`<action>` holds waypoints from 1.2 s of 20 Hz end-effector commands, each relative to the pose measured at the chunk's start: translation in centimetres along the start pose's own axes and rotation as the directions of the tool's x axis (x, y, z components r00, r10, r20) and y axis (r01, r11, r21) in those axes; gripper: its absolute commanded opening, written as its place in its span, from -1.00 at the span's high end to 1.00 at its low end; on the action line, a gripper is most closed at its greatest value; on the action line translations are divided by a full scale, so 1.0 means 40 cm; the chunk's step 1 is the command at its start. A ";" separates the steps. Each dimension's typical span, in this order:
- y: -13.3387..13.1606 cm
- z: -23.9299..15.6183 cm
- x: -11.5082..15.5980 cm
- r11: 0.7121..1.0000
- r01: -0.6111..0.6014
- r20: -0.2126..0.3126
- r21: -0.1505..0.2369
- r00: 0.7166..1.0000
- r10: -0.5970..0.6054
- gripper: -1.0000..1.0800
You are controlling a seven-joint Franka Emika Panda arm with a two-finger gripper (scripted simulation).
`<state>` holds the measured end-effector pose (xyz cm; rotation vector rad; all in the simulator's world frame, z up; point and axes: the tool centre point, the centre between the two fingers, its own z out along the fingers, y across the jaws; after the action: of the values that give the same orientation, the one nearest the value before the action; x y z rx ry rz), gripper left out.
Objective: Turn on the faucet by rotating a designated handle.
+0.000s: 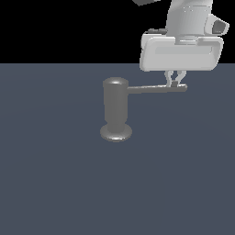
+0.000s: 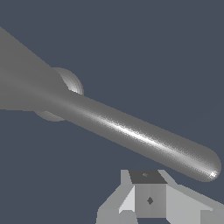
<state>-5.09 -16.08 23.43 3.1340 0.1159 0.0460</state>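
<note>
Gripper (image 1: 176,83) sits at the outer end of the handle (image 1: 156,88), far from the faucet (image 1: 115,110); fingertips close together at the rod, can't tell if they pinch it. Faucet stands upright on the grey floor (image 1: 55,183). Wrist view: handle (image 2: 144,140) close-up, one finger (image 2: 148,194) just beside it, faucet foot (image 2: 65,87) behind.

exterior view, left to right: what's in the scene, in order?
Grey metallic upright cylinder faucet with flared round foot → thin straight grey metal rod handle jutting sideways from it → white robot gripper reaching down to the rod's far end, near the exterior view's right.
</note>
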 end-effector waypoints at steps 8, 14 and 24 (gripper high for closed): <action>0.054 0.030 0.048 1.000 -0.008 0.020 0.003 1.000 0.008 1.00; 0.086 0.035 0.081 1.000 -0.012 0.024 0.004 1.000 0.012 1.00; 0.063 0.007 0.155 1.000 0.021 0.003 0.009 1.000 -0.021 1.00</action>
<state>1.01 -18.31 23.42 3.1415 0.1452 0.0401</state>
